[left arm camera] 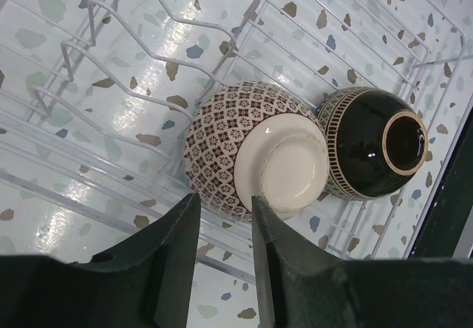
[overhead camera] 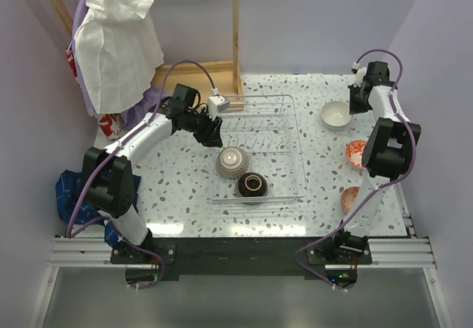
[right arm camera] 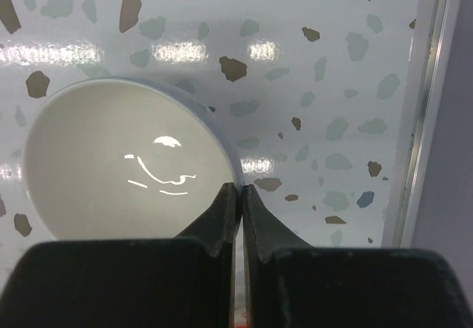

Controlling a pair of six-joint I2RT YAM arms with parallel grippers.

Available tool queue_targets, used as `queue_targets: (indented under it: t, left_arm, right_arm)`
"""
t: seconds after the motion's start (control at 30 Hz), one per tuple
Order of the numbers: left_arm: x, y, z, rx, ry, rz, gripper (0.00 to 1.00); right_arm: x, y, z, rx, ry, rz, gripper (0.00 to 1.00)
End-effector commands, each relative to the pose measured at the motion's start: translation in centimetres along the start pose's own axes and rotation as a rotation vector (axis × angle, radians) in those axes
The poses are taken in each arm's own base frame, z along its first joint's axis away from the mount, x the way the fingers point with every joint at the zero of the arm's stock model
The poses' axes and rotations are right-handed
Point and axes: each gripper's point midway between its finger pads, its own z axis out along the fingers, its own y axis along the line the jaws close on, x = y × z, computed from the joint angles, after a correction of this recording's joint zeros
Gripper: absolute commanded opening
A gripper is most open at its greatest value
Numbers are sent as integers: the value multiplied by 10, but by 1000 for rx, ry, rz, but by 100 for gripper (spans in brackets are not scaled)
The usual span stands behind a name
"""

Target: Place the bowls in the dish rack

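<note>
The wire dish rack [overhead camera: 295,132] lies mid-table with two bowls upside down in it: a brown-patterned bowl [overhead camera: 232,162] and a black bowl [overhead camera: 252,185]. My left gripper [overhead camera: 214,132] hovers open just behind the patterned bowl [left arm camera: 222,143], which shows beyond the fingertips, and nothing sits between the fingers of this gripper [left arm camera: 225,206]. The black bowl [left arm camera: 369,151] leans against the patterned one. At the back right, a white bowl [overhead camera: 336,114] stands upright on the table. My right gripper [right arm camera: 240,189] is shut on the rim of the white bowl [right arm camera: 118,165].
Two reddish bowls [overhead camera: 355,153] [overhead camera: 350,197] sit along the table's right edge, partly behind the right arm. A wooden frame [overhead camera: 236,32] with a white cloth [overhead camera: 114,40] stands at the back left. Upright rack tines [left arm camera: 96,55] rise behind the bowls.
</note>
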Motion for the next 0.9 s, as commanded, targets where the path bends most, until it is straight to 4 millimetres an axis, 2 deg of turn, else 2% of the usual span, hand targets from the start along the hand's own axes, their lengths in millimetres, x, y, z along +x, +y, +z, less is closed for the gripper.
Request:
queue_targets:
  t: [0.0, 0.07, 0.1, 0.17, 0.2, 0.23, 0.27, 0.3, 0.33, 0.37, 0.4, 0.43, 0.47, 0.5, 0.53, 0.6, 0.67, 0.87]
  left_arm:
    - [-26, -1, -16, -55, -82, 58, 39]
    - [-29, 4, -21, -95, -92, 58, 39]
    - [-33, 5, -25, -110, -105, 68, 39]
    - [-35, 7, -28, -137, -116, 62, 38]
    - [-40, 6, -33, -147, -135, 71, 38]
    - [-41, 6, -34, -153, -142, 70, 38]
    - [-42, 5, -36, -158, -148, 67, 38]
    - [-46, 5, -40, -171, -165, 72, 38]
    - [-47, 6, -42, -186, -172, 66, 38]
    - [-47, 7, -44, -196, -176, 67, 38]
    - [-50, 6, -48, -206, -188, 76, 38]
    - [-50, 7, -50, -219, -192, 75, 38]
    - [-50, 8, -51, -225, -194, 76, 38]
    - [-52, 6, -54, -232, -200, 81, 38]
    - [-52, 7, -56, -235, -202, 81, 38]
    - [-52, 4, -60, -238, -208, 87, 38]
    - [-49, 3, -60, -240, -202, 83, 38]
    - [-49, 2, -57, -222, -203, 98, 38]
  right_arm:
    - [-54, 12, -93, -8, -211, -54, 0]
    - [-54, 22, -116, -9, -245, -108, 0]
    - [-65, 37, -148, -12, -320, -154, 0]
    - [-52, 53, -169, -5, -353, -241, 0]
    - [-60, 71, -208, -7, -458, -288, 0]
    - [-42, 83, -206, -23, -441, -322, 0]
    - [-35, 91, -215, -24, -455, -365, 0]
    - [-28, 119, -228, -62, -488, -420, 0]
    - [-13, 129, -242, -78, -510, -446, 0]
    - [-5, 138, -251, -89, -529, -465, 0]
    - [4, 157, -258, -117, -548, -502, 0]
    - [19, 162, -265, -125, -560, -521, 0]
    - [26, 165, -267, -107, -566, -532, 0]
    - [31, 178, -272, -115, -592, -561, 0]
    - [42, 181, -267, -109, -583, -578, 0]
    - [46, 189, -274, -89, -619, -616, 0]
    - [52, 195, -269, -82, -618, -648, 0]
    - [65, 232, -260, -112, -667, -755, 0]
